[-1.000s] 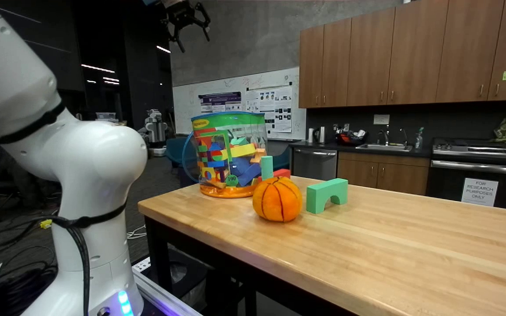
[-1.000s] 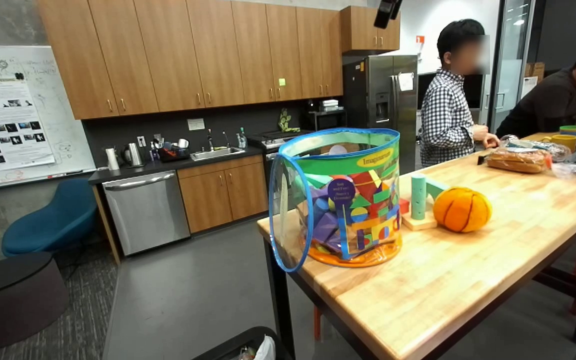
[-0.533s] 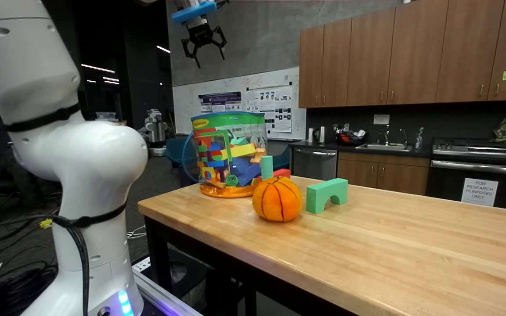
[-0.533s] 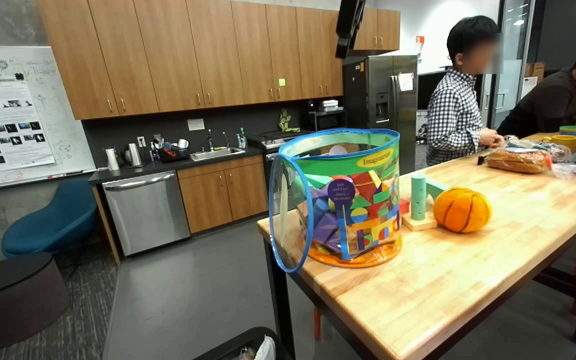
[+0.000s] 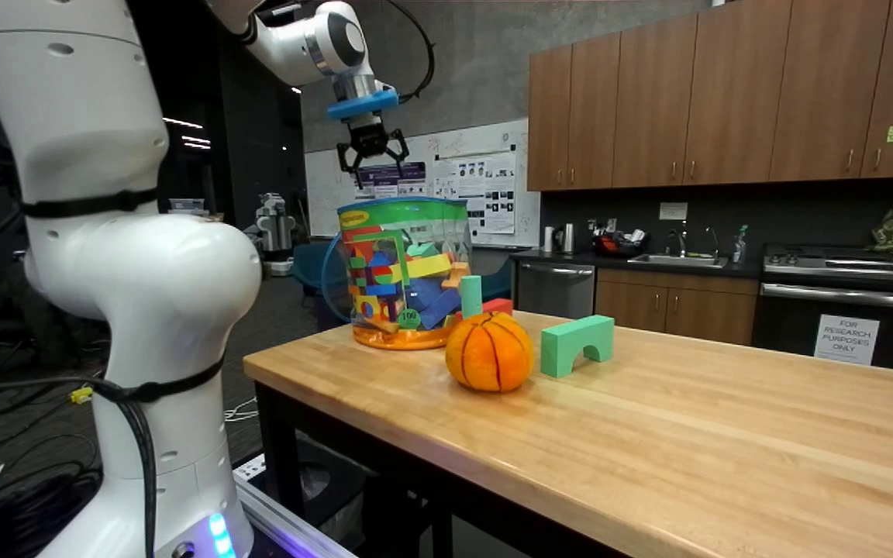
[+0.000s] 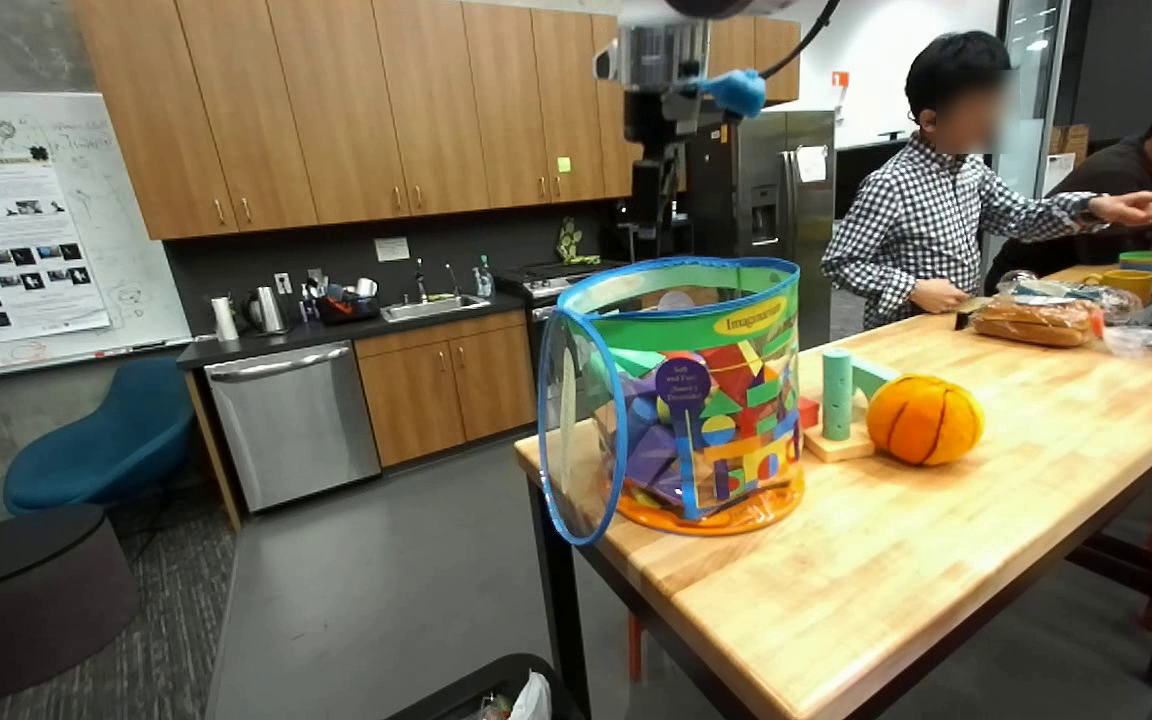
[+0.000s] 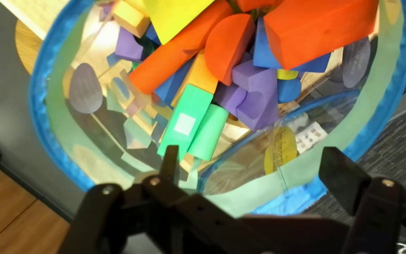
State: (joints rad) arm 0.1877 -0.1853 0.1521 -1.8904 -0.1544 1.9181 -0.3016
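Above the uncovered top of a clear, blue-rimmed bag (image 6: 636,330): one black two-finger gripper (image 5: 380,177), pointing down, its fingers (image 7: 170,162) spread wide apart and bare, gripping and touching nothing. In both exterior views the fingertips sit just higher than the rim.

Bag: upright on a wood-topped table (image 5: 725,434), close to the edge; green band at top, orange base, round blue-edged flap (image 6: 582,425) hanging at one side.

Contents, by wrist view: coloured blocks, loosely heaped. Nearest the gripper, a green oblong block (image 7: 190,106) with white square patch; one fingertip overlaps its lower end in that view, without contact. Alongside it, a green cylinder (image 7: 210,132). Farther from the fingers: an orange-red rod (image 7: 185,49); an orange-red half-disc (image 7: 226,46); a purple block (image 7: 259,98) with scooped recess; a large orange-red block (image 7: 315,28).

Outside the bag, same table: an orange ball (image 5: 489,353) with dark seams; a green arch block (image 5: 570,339), just beside it; an upright green post (image 6: 837,395) on a pale slab (image 6: 839,448); a red block (image 5: 498,305), partly hidden.

Farther along the table: wrapped bread (image 6: 1041,320); a yellow mug (image 6: 1126,285); a person in a checked shirt (image 6: 921,225), one arm outstretched.
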